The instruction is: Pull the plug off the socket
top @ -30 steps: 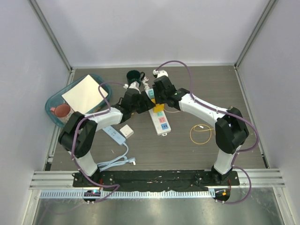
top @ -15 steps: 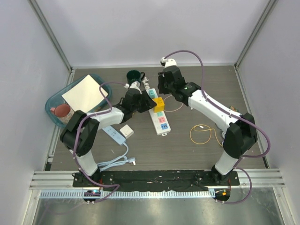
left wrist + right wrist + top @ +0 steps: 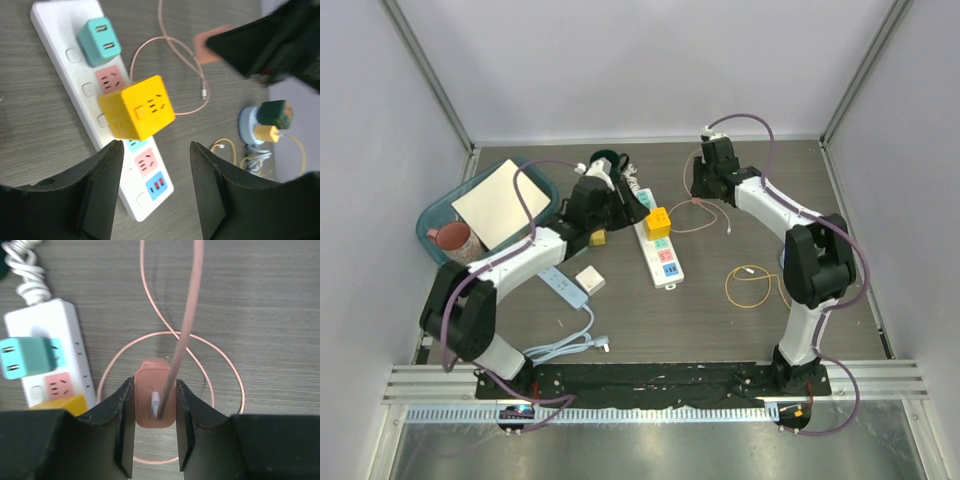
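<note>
1. The left tool point(image 3: 155, 146) hangs wide open over the power strip point(image 3: 60, 30) and holds nothing. A yellow cube point(image 3: 137, 107) and a teal block point(image 3: 99, 41) sit in the strip.
2. The pink plug point(image 3: 144, 390) is out of the strip, just to its right, over the counter point(image 3: 260, 340).
3. The right tool point(image 3: 155, 390) squeezes the plug's two flat sides.
4. The plug looks small, light and hard. Its pink cord point(image 3: 192, 300) is floppy, so hold the body, not the cord.

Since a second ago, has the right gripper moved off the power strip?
Yes. The right gripper has shifted rightward in the top view, away from the power strip, shut on the pink plug.
</note>
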You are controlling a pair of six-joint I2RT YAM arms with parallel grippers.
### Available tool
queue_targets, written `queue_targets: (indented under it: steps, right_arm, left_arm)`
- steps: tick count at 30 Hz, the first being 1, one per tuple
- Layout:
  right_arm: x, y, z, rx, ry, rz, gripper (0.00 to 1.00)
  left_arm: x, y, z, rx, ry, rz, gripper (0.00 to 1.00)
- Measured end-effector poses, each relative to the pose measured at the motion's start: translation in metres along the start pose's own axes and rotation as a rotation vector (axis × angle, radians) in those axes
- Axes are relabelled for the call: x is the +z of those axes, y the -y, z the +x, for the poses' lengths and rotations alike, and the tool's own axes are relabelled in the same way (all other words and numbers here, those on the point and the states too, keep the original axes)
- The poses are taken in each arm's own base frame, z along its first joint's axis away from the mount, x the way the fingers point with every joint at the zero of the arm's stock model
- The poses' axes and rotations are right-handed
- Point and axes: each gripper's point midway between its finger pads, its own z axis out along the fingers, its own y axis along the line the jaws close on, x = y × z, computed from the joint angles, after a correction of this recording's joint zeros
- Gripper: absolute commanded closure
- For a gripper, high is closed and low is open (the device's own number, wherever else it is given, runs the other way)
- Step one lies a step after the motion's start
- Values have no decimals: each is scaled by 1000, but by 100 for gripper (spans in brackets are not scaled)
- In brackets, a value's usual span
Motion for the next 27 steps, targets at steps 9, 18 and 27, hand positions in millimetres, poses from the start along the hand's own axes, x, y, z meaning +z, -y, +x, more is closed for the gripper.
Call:
queue_targets:
  steps: [9, 18, 27]
  right_arm:
    - [33, 12, 49, 30, -140, -13, 61]
    - [36, 25, 46, 45, -134, 8, 20]
    - [-3, 24, 23, 66, -90, 29, 20]
  left_arm:
    - [-56, 26, -43, 28, 115, 56, 22]
    - [-84, 2, -20, 74, 54, -15, 19]
    - [-106, -23, -6, 95, 57, -89, 19]
